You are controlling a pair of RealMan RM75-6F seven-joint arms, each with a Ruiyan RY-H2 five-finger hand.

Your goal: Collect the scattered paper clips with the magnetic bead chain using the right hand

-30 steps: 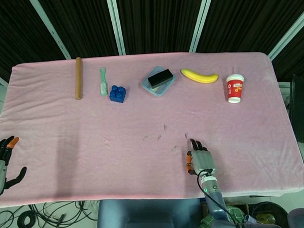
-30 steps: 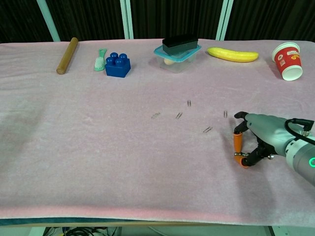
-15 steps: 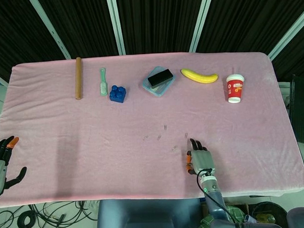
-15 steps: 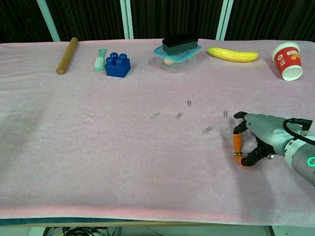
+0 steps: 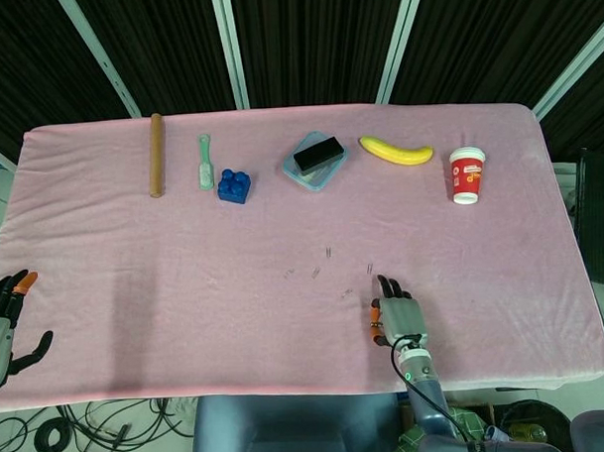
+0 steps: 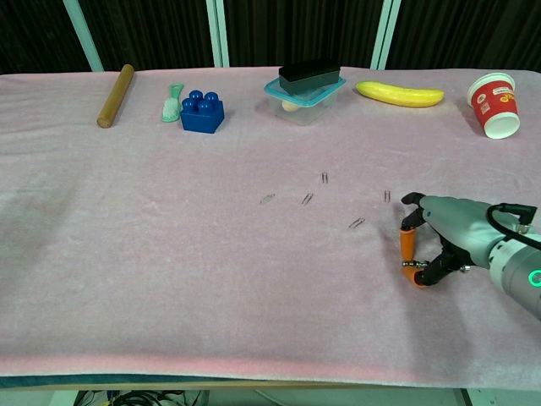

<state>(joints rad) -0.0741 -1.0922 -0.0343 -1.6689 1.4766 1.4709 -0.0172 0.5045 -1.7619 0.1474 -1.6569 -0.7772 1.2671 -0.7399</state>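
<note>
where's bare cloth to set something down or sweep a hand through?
Free: the wide stretch left of the paper clips, below the rolling pin and blue brick; also right of centre, between the cup and the right hand. Crowded: the back row with the lidded container and banana, and around the clips.

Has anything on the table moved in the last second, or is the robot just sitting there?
Nothing has visibly changed. The right robot hand rests in the same spot on the pink cloth, just right of the paper clips, which lie scattered where they were. The left robot hand stays at the table's near left corner, fingers apart.
</note>
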